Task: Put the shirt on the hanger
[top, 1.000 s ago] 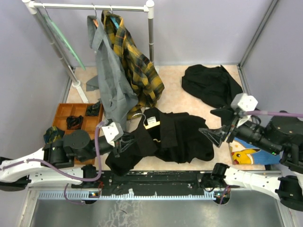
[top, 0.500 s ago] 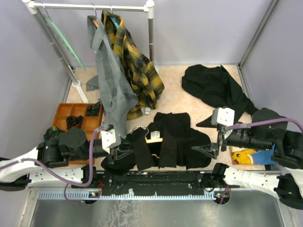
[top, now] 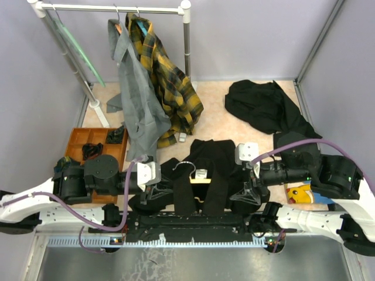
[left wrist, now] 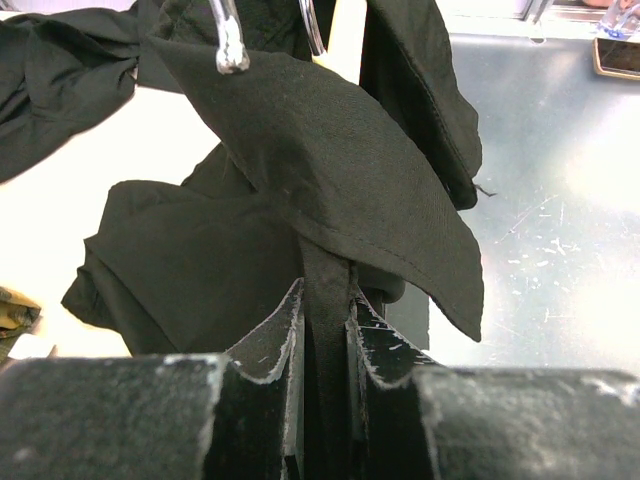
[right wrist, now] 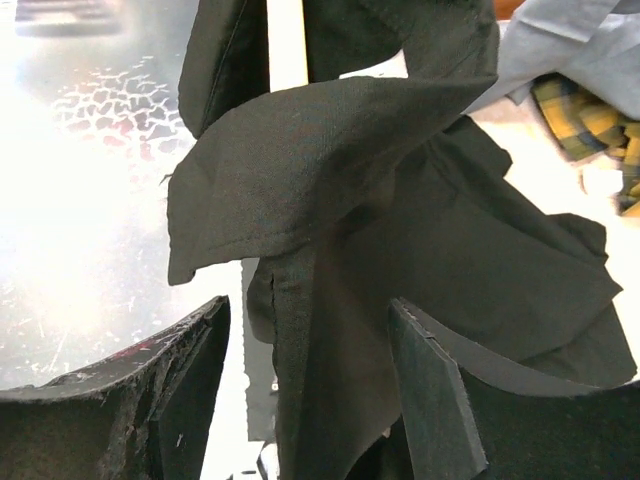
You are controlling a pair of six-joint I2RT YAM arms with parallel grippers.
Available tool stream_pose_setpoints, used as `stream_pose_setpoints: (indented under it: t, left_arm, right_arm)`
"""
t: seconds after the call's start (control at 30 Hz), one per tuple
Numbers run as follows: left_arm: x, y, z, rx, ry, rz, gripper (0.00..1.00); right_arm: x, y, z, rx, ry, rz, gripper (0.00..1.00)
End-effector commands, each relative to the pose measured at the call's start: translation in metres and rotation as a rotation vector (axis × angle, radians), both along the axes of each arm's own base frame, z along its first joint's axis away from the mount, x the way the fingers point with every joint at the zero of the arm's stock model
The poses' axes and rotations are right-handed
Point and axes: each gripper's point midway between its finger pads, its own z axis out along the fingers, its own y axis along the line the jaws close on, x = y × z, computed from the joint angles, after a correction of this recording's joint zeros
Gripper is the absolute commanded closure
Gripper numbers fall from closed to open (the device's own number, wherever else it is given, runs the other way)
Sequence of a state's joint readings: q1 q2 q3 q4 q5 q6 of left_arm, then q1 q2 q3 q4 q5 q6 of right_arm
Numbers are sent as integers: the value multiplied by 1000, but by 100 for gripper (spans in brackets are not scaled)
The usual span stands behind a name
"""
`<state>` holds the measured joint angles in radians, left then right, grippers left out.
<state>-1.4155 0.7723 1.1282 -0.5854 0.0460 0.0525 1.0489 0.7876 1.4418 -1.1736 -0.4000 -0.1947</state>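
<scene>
The black shirt [top: 214, 167] is gathered in crumpled folds, right of the orange tray [top: 82, 140]. The yellow hanger [top: 200, 181] is mostly covered by its collar, silver hook exposed, farther right of the tray.

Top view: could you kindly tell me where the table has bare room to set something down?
Bare table lies mid-back, between the plaid shirt and the spare black garment. The near centre is crowded with the shirt and hanger; the orange tray fills the left.
</scene>
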Motion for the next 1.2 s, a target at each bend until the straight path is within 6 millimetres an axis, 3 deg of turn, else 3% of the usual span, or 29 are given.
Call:
stream_pose_setpoints:
  t: [0.0, 0.17, 0.47, 0.5, 0.63, 0.67, 0.77, 0.8, 0.9, 1.03, 1.17]
  left_arm:
    - [-5, -2, 38, -113, -25, -35, 100]
    - [-6, -6, 35, -98, -20, -46, 100]
    - [5, -11, 47, -120, -35, 9, 99]
    - [12, -11, 47, -120, -31, 57, 92]
    - [38, -14, 45, -76, -1, 220, 64]
    - [41, -15, 45, -71, 0, 240, 56]
    - [53, -14, 44, -60, -15, 303, 20]
    - [57, -13, 44, -51, -20, 326, 14]
    - [70, -6, 41, -29, -35, 413, 9]
    - [100, 20, 37, -18, -61, 630, 8]
    - [112, 44, 31, -50, -52, 752, 8]
  right_arm:
    - [-7, 6, 4, 31, 29, 36, 38]
    - [-7, 10, 6, 45, 37, 43, 52]
    - [-4, 9, 20, 62, 33, 11, 94]
    - [-3, 7, 28, 78, 24, -3, 100]
    - [9, -10, 57, 146, -49, -118, 100]
    - [12, -16, 59, 148, -63, -151, 100]
    - [22, -28, 54, 110, -89, -223, 100]
    - [24, -32, 53, 98, -93, -241, 100]
    - [25, -39, 54, 101, -103, -271, 100]
    - [25, -51, 65, 159, -135, -305, 100]
    - [22, -58, 74, 207, -152, -315, 100]
